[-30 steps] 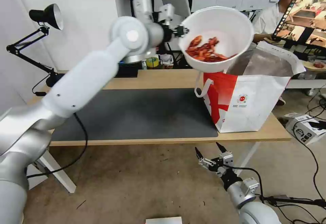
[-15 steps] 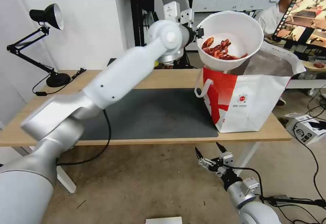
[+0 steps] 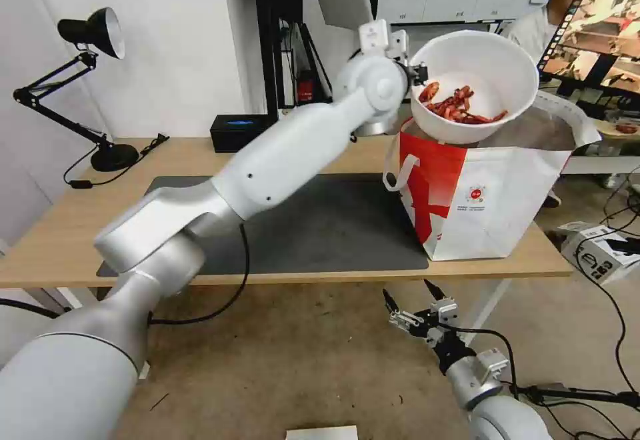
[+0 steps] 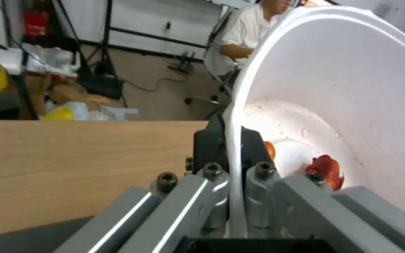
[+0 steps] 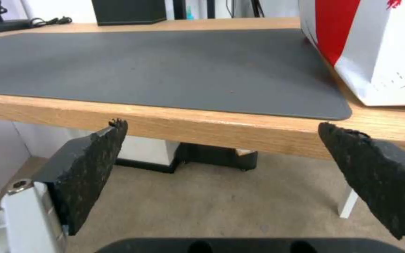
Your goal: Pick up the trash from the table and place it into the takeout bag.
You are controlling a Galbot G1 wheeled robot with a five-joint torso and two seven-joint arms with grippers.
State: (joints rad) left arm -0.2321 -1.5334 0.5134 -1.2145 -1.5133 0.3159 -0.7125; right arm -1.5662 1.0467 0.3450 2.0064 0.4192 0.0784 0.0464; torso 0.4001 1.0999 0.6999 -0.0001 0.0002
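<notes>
The left gripper (image 3: 419, 75) pinches the rim of the bowl (image 3: 477, 67) of crayfish shells (image 3: 460, 105), tilted over the takeout bag (image 3: 487, 193). In front of the counter's edge, the right gripper (image 3: 408, 299) is held level, jaws spread.

Bowl (image 3: 481, 83) of shells (image 3: 460, 107) above the takeout bag (image 3: 487, 193), which stands on the table (image 3: 320, 153) right of the mat (image 3: 307, 227); tissue box (image 3: 241, 132) behind.

The bowl (image 3: 481, 87) is looking like smooth white plastic, faintly glossy. The bag (image 3: 481, 193) is showing crinkled silver foil inside. The table (image 5: 240, 131) is showing light wood grain under a matt grey mat (image 5: 165, 66). The right gripper (image 5: 221, 165) pads (image 5: 92, 168) are looking rough and black.
</notes>
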